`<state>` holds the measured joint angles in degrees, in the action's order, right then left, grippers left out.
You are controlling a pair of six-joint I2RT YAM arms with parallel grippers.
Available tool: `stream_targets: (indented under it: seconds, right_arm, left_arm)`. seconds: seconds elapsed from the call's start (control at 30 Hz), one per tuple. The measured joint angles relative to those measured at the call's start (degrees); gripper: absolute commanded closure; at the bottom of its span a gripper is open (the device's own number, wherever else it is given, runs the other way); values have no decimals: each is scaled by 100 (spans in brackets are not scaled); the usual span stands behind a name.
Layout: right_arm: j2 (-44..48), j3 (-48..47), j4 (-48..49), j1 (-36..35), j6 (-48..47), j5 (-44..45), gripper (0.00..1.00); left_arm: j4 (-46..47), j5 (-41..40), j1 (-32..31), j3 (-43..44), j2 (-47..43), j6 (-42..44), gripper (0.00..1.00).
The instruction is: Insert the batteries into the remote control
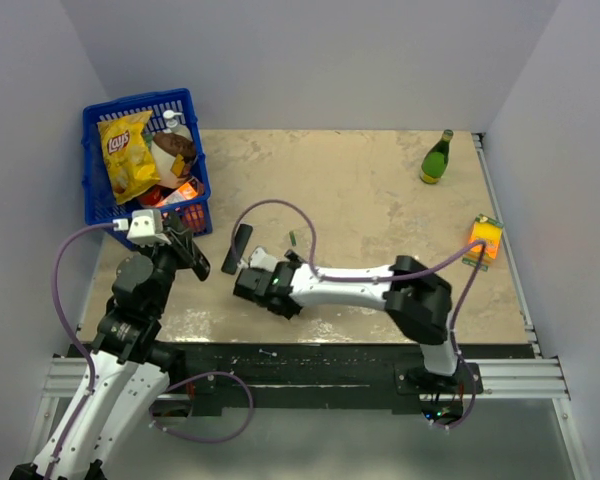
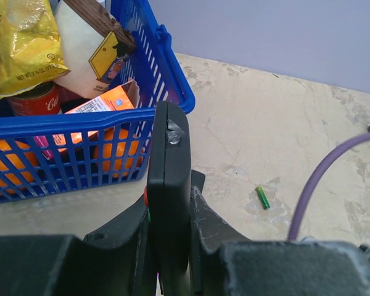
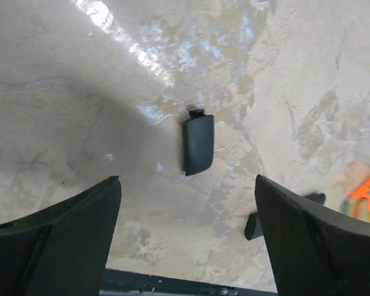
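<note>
**While remote control is clamped, back cover lies loose**

The remote control is gripped edge-on by the left claw. The right claw is spread open over the counter, the back cover seen at its 12 o'clock.

Blue basket with yellow chip bag; green bottle; orange box.

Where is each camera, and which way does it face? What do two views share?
Top external: above, behind the arms, looking down at the table; left arm, right arm show.
Left wrist: on left arm, facing the blue basket; left tool gripping the remote control.
Right wrist: on right arm, facing down at the back cover; open right tool.
Shared: top and left wrist see the basket.
</note>
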<state>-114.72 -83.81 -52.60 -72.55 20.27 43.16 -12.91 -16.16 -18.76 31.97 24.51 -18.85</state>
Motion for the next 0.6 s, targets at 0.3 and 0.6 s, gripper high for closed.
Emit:
stream_targets:
  seconds: [0.3,0.6]
  right_arm:
    - [1233,452,717,1751,-885,-2533,15]
    - [1102,542,885,2184,-1453,-3821,29]
  left_arm:
    - [188,483,0,-70,57,-278,100]
    - [1694,1808,0,-1513,184,-1755,100]
